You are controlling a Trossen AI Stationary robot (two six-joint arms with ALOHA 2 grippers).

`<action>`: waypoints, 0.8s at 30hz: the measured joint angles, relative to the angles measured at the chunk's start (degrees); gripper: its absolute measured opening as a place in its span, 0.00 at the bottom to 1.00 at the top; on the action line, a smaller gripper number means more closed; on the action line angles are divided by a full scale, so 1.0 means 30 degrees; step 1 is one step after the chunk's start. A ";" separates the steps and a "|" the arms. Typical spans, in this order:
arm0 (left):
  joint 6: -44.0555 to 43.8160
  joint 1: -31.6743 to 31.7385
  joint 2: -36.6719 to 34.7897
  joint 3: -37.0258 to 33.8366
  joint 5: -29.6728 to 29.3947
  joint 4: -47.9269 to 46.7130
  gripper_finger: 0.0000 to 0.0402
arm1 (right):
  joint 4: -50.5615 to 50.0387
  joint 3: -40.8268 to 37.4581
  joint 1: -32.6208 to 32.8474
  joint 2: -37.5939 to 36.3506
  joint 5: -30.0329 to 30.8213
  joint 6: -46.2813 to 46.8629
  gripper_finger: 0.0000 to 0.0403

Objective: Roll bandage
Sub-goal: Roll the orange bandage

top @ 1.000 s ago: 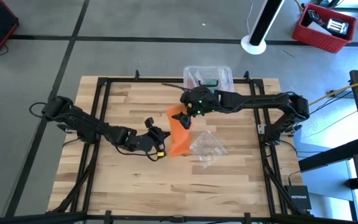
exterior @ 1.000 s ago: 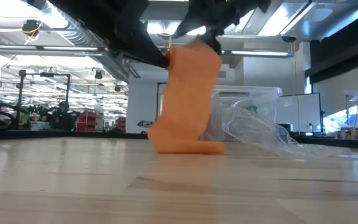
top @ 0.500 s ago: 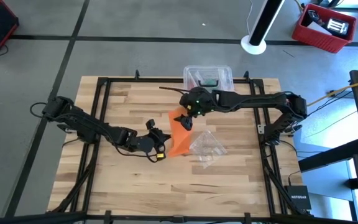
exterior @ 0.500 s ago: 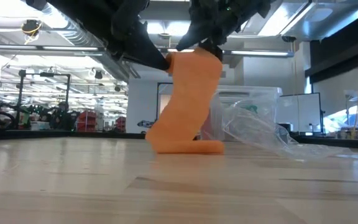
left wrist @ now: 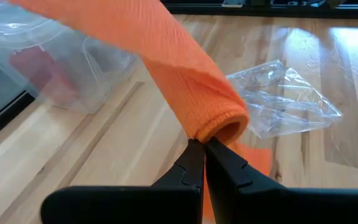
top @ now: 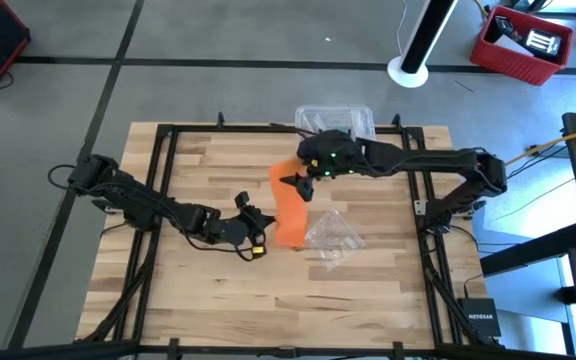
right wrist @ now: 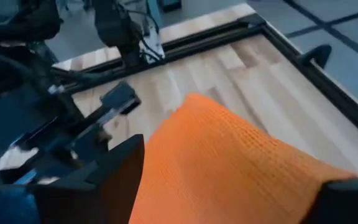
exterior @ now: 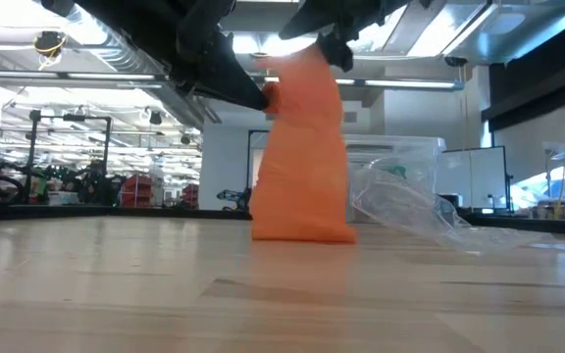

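Orange bandage between left claw and right claw.

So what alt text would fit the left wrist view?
Two shut dark fingers of the left gripper pinch the rolled end of a bright orange stretchy fabric bandage above a wooden table, with crumpled clear plastic wrap behind.

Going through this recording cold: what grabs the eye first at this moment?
The bright orange bandage at mid-table, pulled up off the wood like a tent in the low view. The left tool is shut on its curled end, while the right tool straddles the far end with fingers wide. Beside it lies a crumpled clear wrapper.
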 joint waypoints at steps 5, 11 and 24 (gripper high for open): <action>-0.0044 -0.0115 0.0000 0.0000 0.0071 0.0051 0.00 | 0.0110 0.0000 0.0022 0.1333 -0.1396 0.0133 0.74; 0.0000 -0.0138 0.0000 0.0000 0.0107 -0.0063 0.00 | -0.0810 -0.0015 0.0007 0.2235 -0.2453 0.0186 0.78; 0.1696 -0.0350 0.0000 0.0000 0.0045 -0.0175 0.00 | -0.2905 0.0000 0.0000 0.0707 -0.5106 -0.0382 0.79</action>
